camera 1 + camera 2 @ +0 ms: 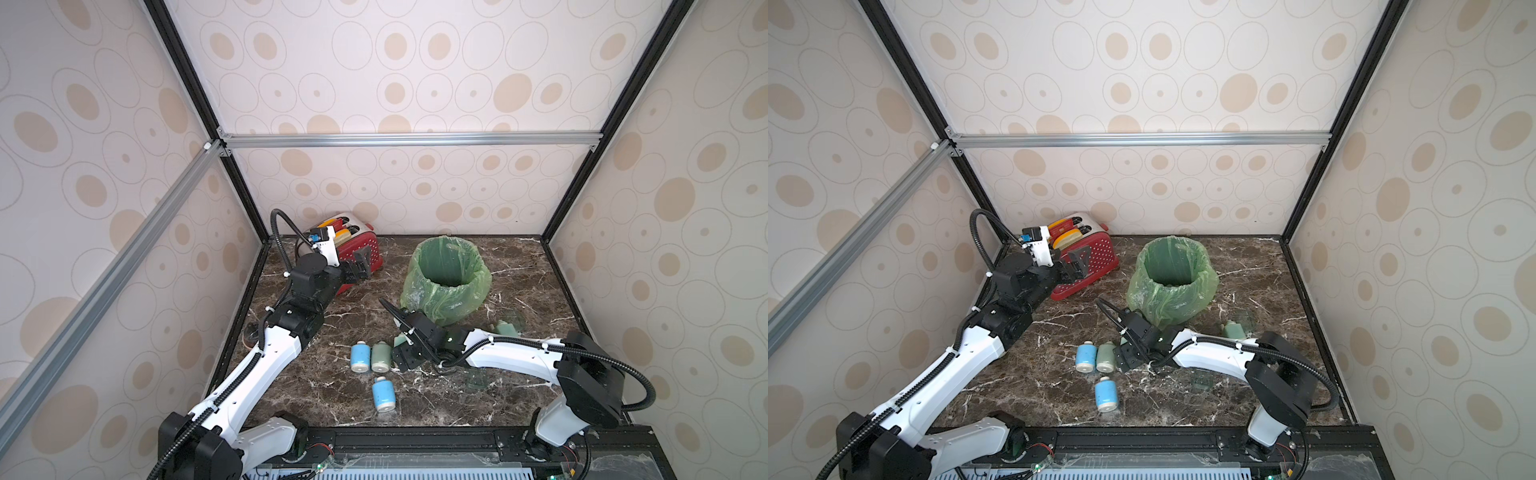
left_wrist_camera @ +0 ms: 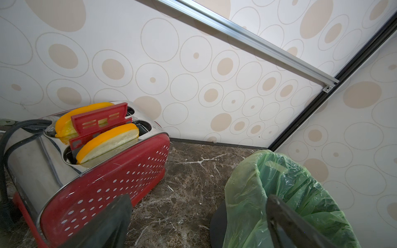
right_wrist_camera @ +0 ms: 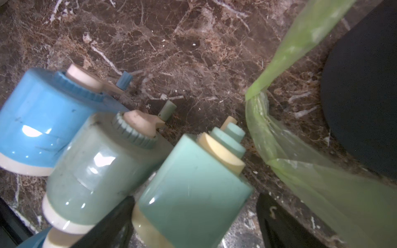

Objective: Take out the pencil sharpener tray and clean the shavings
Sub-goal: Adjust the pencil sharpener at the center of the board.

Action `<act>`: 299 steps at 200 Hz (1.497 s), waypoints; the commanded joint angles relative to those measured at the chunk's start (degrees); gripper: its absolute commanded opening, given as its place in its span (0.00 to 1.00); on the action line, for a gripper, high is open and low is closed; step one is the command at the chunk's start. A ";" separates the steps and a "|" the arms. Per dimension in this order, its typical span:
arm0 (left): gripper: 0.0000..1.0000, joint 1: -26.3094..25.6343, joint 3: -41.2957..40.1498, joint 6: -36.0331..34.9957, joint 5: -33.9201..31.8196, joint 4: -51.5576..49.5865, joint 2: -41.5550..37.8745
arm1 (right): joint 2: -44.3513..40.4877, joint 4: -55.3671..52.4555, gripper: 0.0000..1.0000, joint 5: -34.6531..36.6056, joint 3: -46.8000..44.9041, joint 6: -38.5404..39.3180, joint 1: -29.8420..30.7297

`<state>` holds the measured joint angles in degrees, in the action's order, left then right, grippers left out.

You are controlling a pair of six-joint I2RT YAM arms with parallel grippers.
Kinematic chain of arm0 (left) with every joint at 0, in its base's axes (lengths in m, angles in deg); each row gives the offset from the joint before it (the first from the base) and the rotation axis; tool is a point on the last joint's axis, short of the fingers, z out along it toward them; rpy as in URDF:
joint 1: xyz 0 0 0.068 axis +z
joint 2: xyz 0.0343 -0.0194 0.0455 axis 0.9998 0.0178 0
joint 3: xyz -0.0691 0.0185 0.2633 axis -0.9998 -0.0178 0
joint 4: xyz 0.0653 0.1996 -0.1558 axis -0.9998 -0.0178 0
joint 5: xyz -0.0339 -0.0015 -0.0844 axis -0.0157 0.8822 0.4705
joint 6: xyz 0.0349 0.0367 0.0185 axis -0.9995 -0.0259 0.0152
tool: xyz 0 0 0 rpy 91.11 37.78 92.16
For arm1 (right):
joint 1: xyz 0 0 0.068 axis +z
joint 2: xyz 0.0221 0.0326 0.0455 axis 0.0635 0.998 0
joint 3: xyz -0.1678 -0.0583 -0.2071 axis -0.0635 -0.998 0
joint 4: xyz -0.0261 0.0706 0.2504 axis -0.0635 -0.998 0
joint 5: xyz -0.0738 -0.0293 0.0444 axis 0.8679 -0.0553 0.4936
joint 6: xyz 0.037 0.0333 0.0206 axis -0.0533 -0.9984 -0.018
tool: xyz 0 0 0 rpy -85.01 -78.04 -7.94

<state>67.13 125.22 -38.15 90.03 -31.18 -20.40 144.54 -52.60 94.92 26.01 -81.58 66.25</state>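
Straddling the teal sharpener (image 3: 193,171): right gripper (image 3: 194,199), jaws partway open, not clamped.
Sharpener lies on the table (image 3: 193,53), against a grey-green one (image 3: 103,167). Left gripper (image 2: 193,214) wide, empty, by the toaster (image 2: 111,184).

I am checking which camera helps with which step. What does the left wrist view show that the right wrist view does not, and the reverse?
Only the left wrist view: a red toaster with yellow slices in its slots, the patterned walls, and the top rim of the green bag.
Only the right wrist view: three pencil sharpeners lying down, a blue sharpener, a pale green sharpener and a teal sharpener between the right gripper's fingers.
Both: the marble table, the green bag and the black bin.
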 commanded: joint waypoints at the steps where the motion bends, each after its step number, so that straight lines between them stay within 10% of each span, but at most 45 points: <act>1: 0.99 0.31 0.13 0.95 -0.84 0.75 -1.38 | 0.65 -2.22 0.82 1.61 1.02 -0.74 -0.57; 123: 0.99 0.31 -0.51 0.12 -0.10 1.25 -1.35 | 2.27 -1.90 0.85 0.48 1.89 1.42 -0.70; 299: 0.99 0.29 4.40 -4.30 7.53 -0.10 3.96 | -4.82 -15.57 0.43 -6.84 3.81 14.36 -2.67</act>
<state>67.13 126.66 -41.91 94.22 -32.45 -17.71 142.84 -66.21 91.21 30.12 -70.28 64.50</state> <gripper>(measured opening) 0.989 0.586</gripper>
